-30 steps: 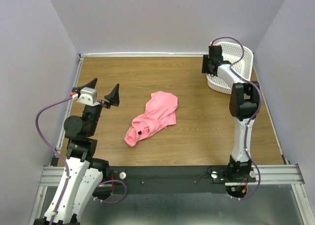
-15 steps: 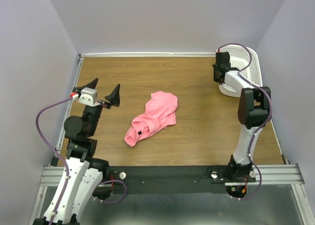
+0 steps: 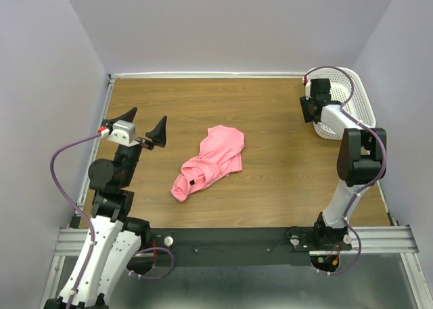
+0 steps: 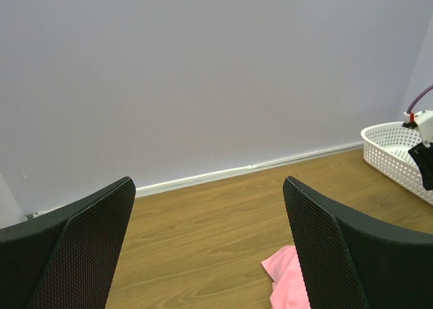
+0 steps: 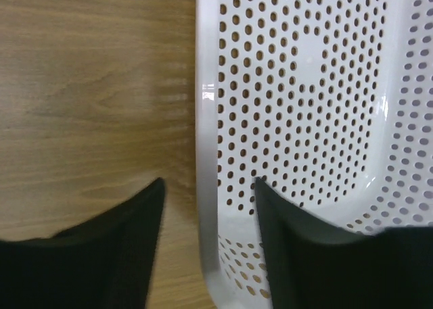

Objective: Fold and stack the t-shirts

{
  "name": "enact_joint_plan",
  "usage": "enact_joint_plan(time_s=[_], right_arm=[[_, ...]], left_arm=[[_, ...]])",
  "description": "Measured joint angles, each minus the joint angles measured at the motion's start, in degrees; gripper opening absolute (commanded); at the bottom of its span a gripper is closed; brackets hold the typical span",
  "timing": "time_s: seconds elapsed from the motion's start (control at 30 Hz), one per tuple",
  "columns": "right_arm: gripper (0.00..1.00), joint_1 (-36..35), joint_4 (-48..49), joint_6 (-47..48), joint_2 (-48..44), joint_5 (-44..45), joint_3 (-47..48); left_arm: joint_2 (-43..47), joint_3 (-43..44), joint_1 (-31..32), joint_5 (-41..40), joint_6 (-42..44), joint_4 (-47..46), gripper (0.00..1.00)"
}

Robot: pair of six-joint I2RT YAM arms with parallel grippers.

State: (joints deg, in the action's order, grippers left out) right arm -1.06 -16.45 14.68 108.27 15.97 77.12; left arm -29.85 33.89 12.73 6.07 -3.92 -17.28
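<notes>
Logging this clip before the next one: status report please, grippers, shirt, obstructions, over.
Left gripper open, raised, empty. Right gripper open, astride basket rim, not clamped. Pink t-shirt crumpled mid-table, unfolded, untouched. Nothing on it.

Robotics laboratory cell, wood-grain laminate tabletop (image 3: 270, 113) enclosed by pale lilac panel walls (image 3: 223, 25), white-and-black left arm (image 3: 108, 187) and right arm (image 3: 352, 163) bolted to a grooved aluminium rail (image 3: 67, 240), purple cable (image 3: 57, 180) looping from a wrist.
</notes>
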Motion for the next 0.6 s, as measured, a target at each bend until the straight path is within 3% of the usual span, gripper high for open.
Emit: enact_joint_plan(time_s=[0.03,0.1,0.23,0.43,0.5,0.57,0.6], right_arm=[[0.85,0.0,0.0,1.0,-0.3,-0.3,-0.5],[1.0,0.0,-0.1,3.3,-1.3,-1.1,-1.1],[1.0,-0.4,-0.3,7.2,-5.7,-5.0,-2.2],[1.0,-6.3,0.4,12.4,-18.5,-14.3,-2.7],[1.0,-9.8,0.7,14.2,-23.4,-22.5,-4.8],[1.0,-12.3,0.2,16.1,-28.3,-38.5,-9.1],[1.0,-12.7,0.2,16.4,-29.2,-41.7,-10.3]], left_arm=[[-0.1,0.0,0.0,0.0,0.0,0.0,0.98],[-0.7,0.0,0.2,0.7,-0.2,-0.4,0.98],[-3.3,0.0,0.6,5.0,-1.3,-1.4,0.98],[-14.5,3.0,2.5,11.7,-7.9,0.7,0.85],[-19.7,5.1,3.1,12.3,-10.9,4.4,0.84],[-24.3,6.2,4.0,11.8,-14.6,9.6,0.84],[-25.6,6.3,4.4,11.3,-15.9,12.3,0.83]])
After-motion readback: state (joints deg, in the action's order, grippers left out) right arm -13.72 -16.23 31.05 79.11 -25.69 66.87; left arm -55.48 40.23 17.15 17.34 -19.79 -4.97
